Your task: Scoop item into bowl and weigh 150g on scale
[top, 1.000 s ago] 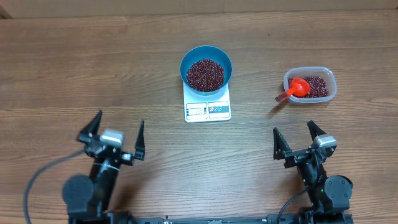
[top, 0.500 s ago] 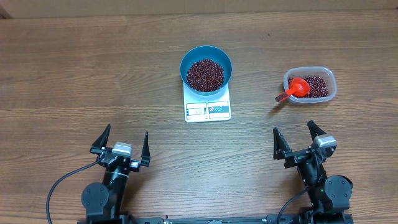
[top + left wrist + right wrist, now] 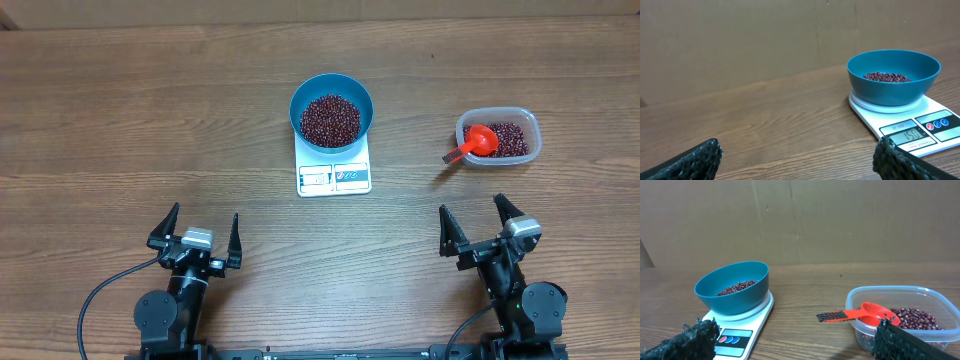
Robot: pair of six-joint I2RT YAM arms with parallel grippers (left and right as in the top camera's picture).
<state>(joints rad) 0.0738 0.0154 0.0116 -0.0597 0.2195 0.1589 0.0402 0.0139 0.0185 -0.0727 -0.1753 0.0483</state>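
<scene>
Desk (image 3: 120, 110) bare across the whole left half and the far strip. Mid-desk obstacle: blue bowl (image 3: 331, 110) stacked on scale (image 3: 334, 178), standing tall. To its right, well apart, clear container (image 3: 533, 128); red scoop (image 3: 478, 142) handle juts over its left rim into that gap. Bare lane between scale and near-edge left end effector (image 3: 204, 218) and right end effector (image 3: 471, 208), both spread wide.

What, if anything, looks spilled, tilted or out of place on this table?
Nothing stands out. The blue bowl sits upright on the white scale with the beans inside it, and no loose beans show on the wood table. The red scoop rests in the clear container, its handle poking over the rim.
</scene>
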